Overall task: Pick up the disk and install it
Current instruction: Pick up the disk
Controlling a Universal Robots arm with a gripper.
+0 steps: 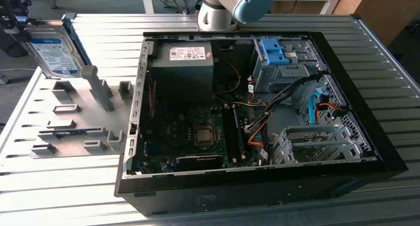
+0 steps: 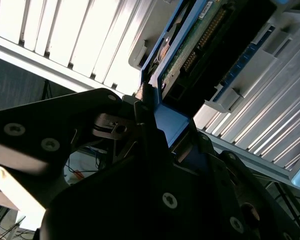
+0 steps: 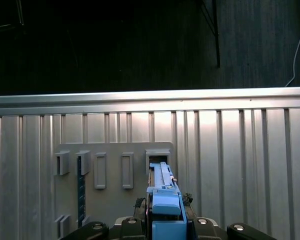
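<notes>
The gripper [image 1: 23, 31] is closed on the disk [image 1: 56, 53] and holds it by one end, above the far corner of the grey fixture plate [image 1: 72, 122] on the exterior view's left. The disk stands on edge and tilted, label facing the camera, with its lower end just over the plate's slotted blocks; contact with the plate cannot be determined. In the first wrist view the disk [image 3: 165, 197] is seen edge-on, its blue frame clamped in the gripper [image 3: 165, 212] and its far end lined up with a rectangular slot [image 3: 157, 156] in the plate [image 3: 112, 210]. In the second wrist view one finger [image 2: 147, 115] presses against the blue frame [image 2: 167, 122], with the disk's green circuit board [image 2: 202, 35] beyond it. The open computer case [image 1: 354, 152] lies beside the plate, on the exterior view's right, well apart from the disk.
</notes>
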